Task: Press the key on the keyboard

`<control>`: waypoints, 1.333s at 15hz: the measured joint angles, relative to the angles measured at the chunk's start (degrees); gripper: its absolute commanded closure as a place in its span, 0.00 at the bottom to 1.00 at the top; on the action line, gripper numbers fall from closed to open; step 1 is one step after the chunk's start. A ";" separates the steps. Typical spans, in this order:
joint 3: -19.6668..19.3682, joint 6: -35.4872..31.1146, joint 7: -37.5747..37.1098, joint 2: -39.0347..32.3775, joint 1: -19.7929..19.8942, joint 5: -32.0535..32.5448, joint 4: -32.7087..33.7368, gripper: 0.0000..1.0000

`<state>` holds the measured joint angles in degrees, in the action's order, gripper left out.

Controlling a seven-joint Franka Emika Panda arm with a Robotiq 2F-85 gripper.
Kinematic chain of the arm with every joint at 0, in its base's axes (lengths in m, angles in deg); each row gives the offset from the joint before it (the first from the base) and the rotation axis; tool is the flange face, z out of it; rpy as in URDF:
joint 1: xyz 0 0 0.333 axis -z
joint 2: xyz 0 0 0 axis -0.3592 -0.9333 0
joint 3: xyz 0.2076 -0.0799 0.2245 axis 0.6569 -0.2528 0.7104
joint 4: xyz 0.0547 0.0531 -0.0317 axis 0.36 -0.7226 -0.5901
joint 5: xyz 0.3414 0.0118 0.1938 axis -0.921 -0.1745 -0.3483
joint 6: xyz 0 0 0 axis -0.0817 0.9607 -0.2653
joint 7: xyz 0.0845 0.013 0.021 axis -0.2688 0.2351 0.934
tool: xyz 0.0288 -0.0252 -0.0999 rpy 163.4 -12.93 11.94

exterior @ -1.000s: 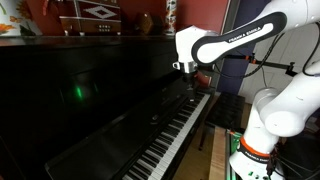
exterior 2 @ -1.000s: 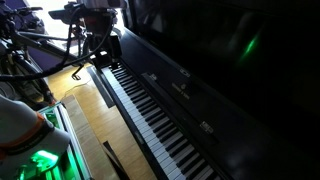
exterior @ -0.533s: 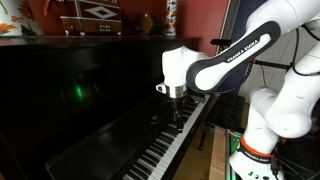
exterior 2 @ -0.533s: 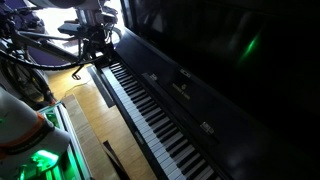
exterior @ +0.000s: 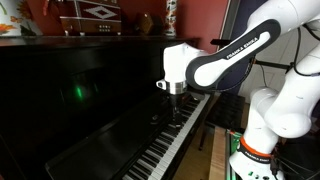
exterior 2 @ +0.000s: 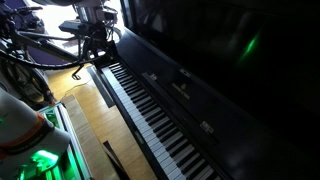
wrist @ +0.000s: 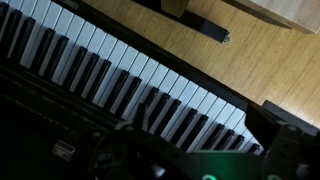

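Observation:
The keyboard (exterior: 170, 140) is a long row of white keys with raised black keys in a glossy black piano. It shows in both exterior views (exterior 2: 150, 115) and runs slantwise across the wrist view (wrist: 110, 75). My gripper (exterior: 178, 104) hangs just above the keys near the far end of the row, and it also shows in an exterior view (exterior 2: 100, 48). In the wrist view (wrist: 198, 118) its two dark fingers stand wide apart over the keys with nothing between them. I cannot tell whether a fingertip touches a key.
The piano's upright front panel (exterior: 90, 90) rises close behind the keys. A wooden box and bottles (exterior: 95, 18) stand on the piano top. Wooden floor (wrist: 250, 50) lies in front of the piano. A bicycle stands beside the piano's end.
From a second ago, the arm swung along the keyboard and the gripper came lower over the keys. In the last half second the gripper has moved only a little.

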<state>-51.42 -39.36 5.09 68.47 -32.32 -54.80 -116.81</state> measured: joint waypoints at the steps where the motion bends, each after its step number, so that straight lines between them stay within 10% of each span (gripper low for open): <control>1: 0.20 -1.62 0.58 -0.62 -0.52 -0.74 -0.02 0.00; 9: 5.27 -26.35 1.03 -18.89 -5.61 -6.14 1.30 0.00; 19: 5.65 -28.27 -3.86 -24.51 -4.50 -4.00 3.82 0.00; 20: 5.63 -28.55 -5.06 -25.10 -4.07 -3.62 3.85 0.25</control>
<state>-45.79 -67.91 0.03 43.37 -36.39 -58.42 -112.96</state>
